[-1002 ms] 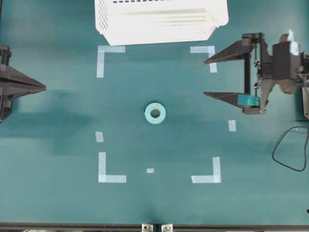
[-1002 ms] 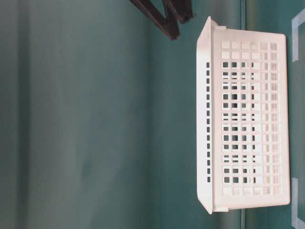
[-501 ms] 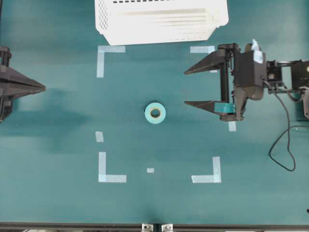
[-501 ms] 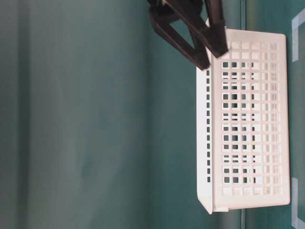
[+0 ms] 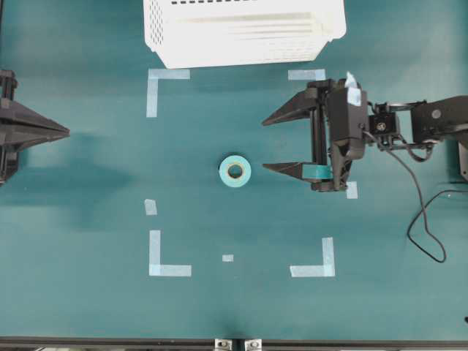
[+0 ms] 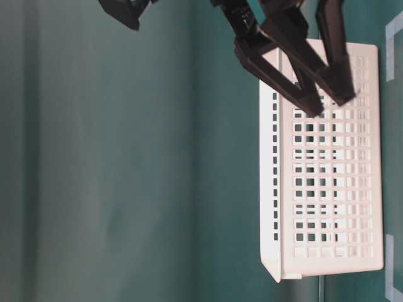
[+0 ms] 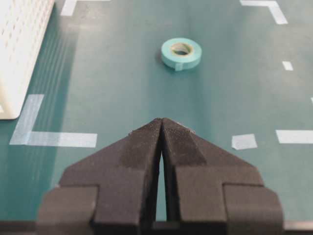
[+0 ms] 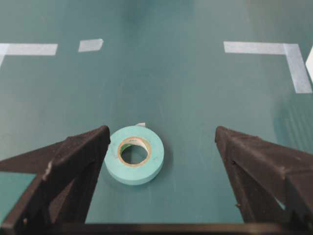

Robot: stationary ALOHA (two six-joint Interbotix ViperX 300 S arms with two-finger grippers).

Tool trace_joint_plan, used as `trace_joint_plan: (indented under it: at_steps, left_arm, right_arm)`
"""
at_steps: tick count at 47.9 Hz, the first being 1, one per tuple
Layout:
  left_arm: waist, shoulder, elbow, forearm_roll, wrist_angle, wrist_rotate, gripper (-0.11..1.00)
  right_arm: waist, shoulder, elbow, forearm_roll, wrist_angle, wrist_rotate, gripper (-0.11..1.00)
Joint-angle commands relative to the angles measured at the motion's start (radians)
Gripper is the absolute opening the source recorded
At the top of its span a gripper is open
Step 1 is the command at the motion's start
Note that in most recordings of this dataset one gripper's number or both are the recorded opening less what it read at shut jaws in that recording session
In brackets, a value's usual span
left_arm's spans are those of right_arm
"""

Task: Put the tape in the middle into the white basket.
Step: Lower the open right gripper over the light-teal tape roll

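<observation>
The white basket [image 5: 245, 31] is standing at the far edge of the green table [image 5: 88, 307], outside the taped corner marks [image 5: 167, 261]. The right gripper [image 5: 267, 144] is hovering with its jaws spread wide and holding nothing, just right of the tape [image 5: 235, 171], which is lying flat mid-table. The left gripper [image 7: 162, 120] is sitting pinched closed and empty, well apart.
</observation>
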Motion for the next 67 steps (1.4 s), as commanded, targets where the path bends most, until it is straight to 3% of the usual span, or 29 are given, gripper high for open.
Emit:
trace_joint_plan:
  at_steps: [1,67]
  left_arm:
    - [0.008,0.006,-0.011,-0.002,-0.009,0.002,-0.11]
    - [0.017,0.006,-0.003,-0.002,-0.018,0.002,-0.11]
  right_arm:
    - [0.009,0.012,-0.034,-0.002,-0.011,0.003,1.0]
    - [0.043,0.295,-0.187,-0.002,-0.006,0.101,1.0]
